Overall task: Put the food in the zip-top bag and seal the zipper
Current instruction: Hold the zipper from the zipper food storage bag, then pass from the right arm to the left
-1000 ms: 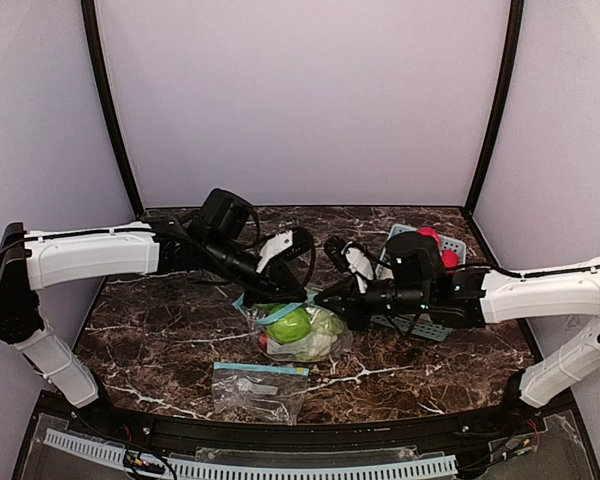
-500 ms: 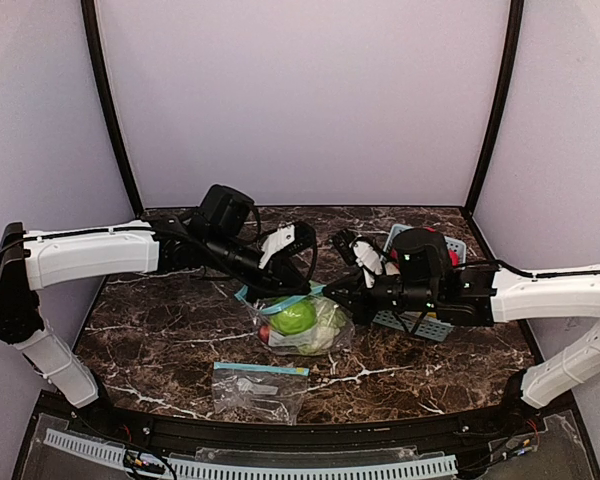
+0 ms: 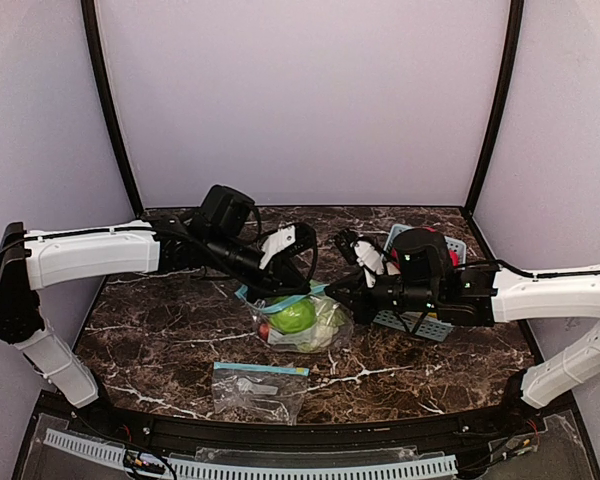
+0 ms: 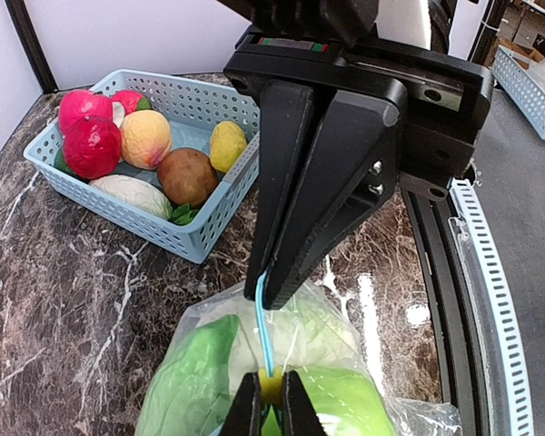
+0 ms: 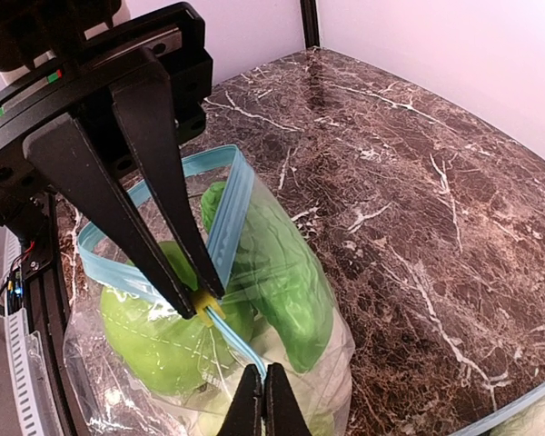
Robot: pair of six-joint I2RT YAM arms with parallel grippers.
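1. Left wrist view: the left gripper (image 4: pixel 271 406) has its jaws pressed together on the yellow slider (image 4: pixel 271 389) of the zipper (image 4: pixel 262 331), at the mouth of the zip-top bag (image 4: pixel 354 359).
2. The right gripper (image 5: pixel 263 397) is also closed. It pinches the blue zipper strip just beside the slider, so the two grippers' tips almost meet on it.
3. Between the two grippers the zipper runs as a single joined strip. Beyond the slider, on the left gripper's side, its two blue lips stand apart in an open loop.
4. The bag lies about the middle of the table (image 3: pixel 160 340). It holds food (image 5: pixel 163 350): green pieces and a white one.
5. Red pieces (image 4: pixel 86 136), with peach, brown, yellow and white ones, lie in the light-blue basket (image 4: pixel 177 238). The basket is toward the table's right edge, under the right arm.
6. A second clear bag (image 3: pixel 258 385) lies flat near the table's near edge, apart from both grippers.
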